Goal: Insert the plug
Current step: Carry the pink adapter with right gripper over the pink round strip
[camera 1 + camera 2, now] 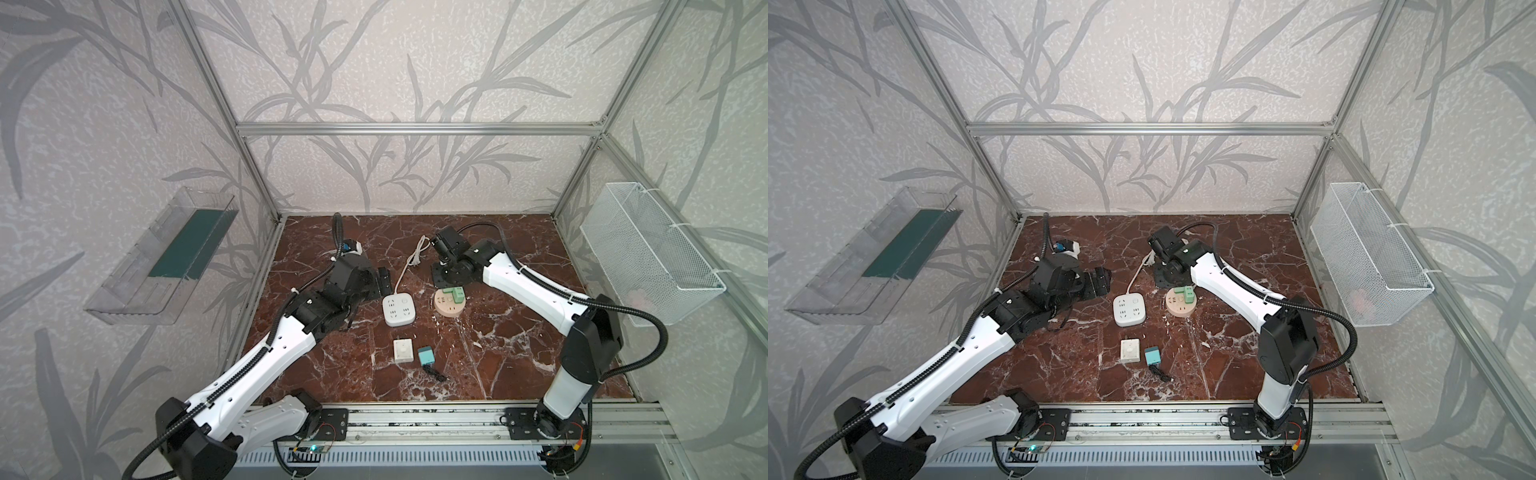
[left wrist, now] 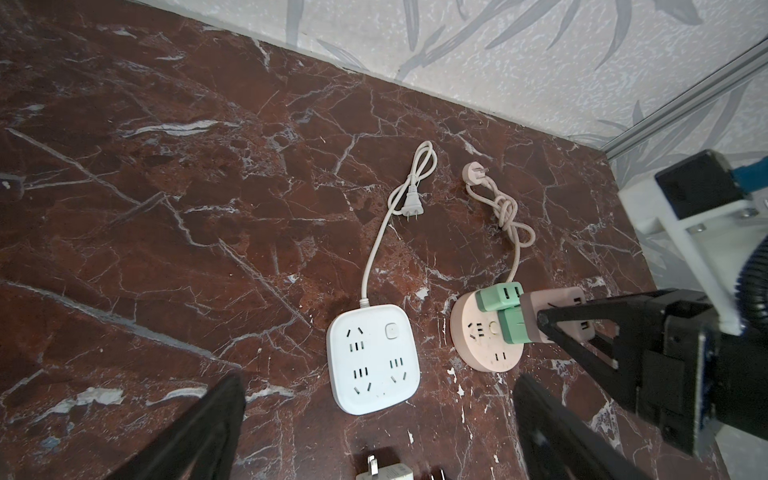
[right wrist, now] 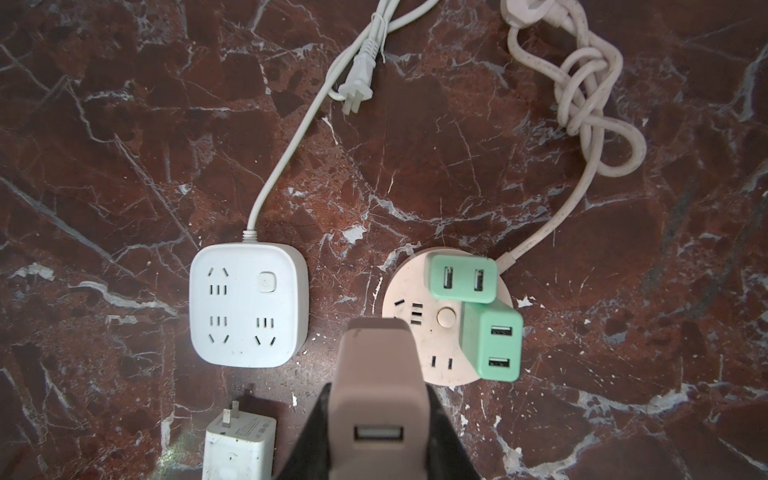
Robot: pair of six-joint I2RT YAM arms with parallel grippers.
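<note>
Desk (image 1: 498,365): red-brown marbled surface, carrying every item below.
White charger (image 1: 403,351): lying nearest the arm bases, prongs pointing toward the white square strip. The frame edge is cutting it off in both wrist views.
Teal adapter (image 1: 426,356): lying just beside the white charger. A short black cable (image 1: 436,374) is trailing from it toward the front; its end is too small to make out.
Left end effector (image 1: 384,281): hovering high beside the white square strip, jaws standing wide and holding nothing. In the left wrist view only its dark fingers (image 2: 208,428) are showing, cropped and blurred.
White square strip (image 3: 248,304): lying flat at mid-desk, with three socket groups and a button showing in full.
Pink round strip (image 3: 440,332): lying near the white square strip, not touching it. Two green adapters (image 3: 462,277) are sitting plugged into its far and outer sides.
Plug (image 3: 376,357): pale pink adapter, hanging over the near part of the pink round strip, just beside the green adapters. Its own body is hiding the prongs, so contact with the sockets cannot be told.
Right end effector (image 3: 376,388): clamping narrowly on the plug from both sides.
White cord (image 3: 359,83): running away from the white square strip, ending in a two-pin plug lying loose.
Pink cord (image 3: 582,83): lying knotted beyond the pink round strip. The right arm is hiding it in both top views.
Wire basket (image 1: 648,249): hanging on the right wall. A pinkish shape inside is too blurred to identify.
</note>
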